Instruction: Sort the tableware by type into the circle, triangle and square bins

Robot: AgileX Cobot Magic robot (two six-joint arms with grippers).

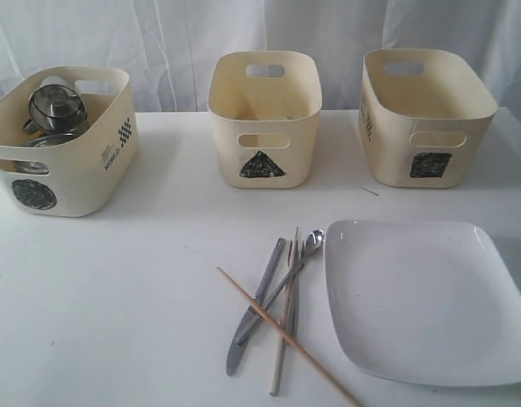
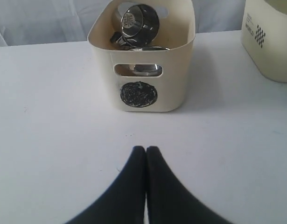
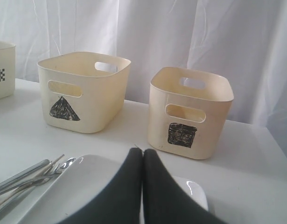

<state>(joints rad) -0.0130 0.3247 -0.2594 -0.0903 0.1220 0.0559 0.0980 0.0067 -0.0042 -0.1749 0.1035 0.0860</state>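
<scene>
From the exterior view the triangle bin (image 1: 264, 119) stands in the middle at the back of the white table (image 1: 116, 305). The circle bin (image 1: 74, 161) is well to its left and the square bin (image 1: 425, 114) to its right. This view alone takes in the whole spread in front of the triangle bin. The steel knife (image 1: 258, 305), fork (image 1: 291, 284) and spoon (image 1: 315, 239) lie in a loose crossed bundle with the two wooden chopsticks (image 1: 285, 335). Just beside them, out to the right of the triangle bin, lies the large white square plate (image 1: 421, 297). A steel mug (image 1: 57, 106) lies tipped inside the circle bin.

The left wrist view comes closer to that bin. Through the handle slot above the scribbled circle mark (image 2: 138, 94) there is more steel under the mug, though I cannot tell what it is. The right wrist view shows the triangle bin's front mark and the square bin side by side, apart, with the plate's far edge and the cutlery handles low in the picture.

Only the wrist views show the grippers. The left gripper (image 2: 146, 149) has its black fingers pressed together, tips meeting, holding nothing, above bare table in front of the circle bin. The right gripper (image 3: 143, 150) is likewise pressed tight and empty, poised over the plate, on the square-bin side of the triangle bin.
</scene>
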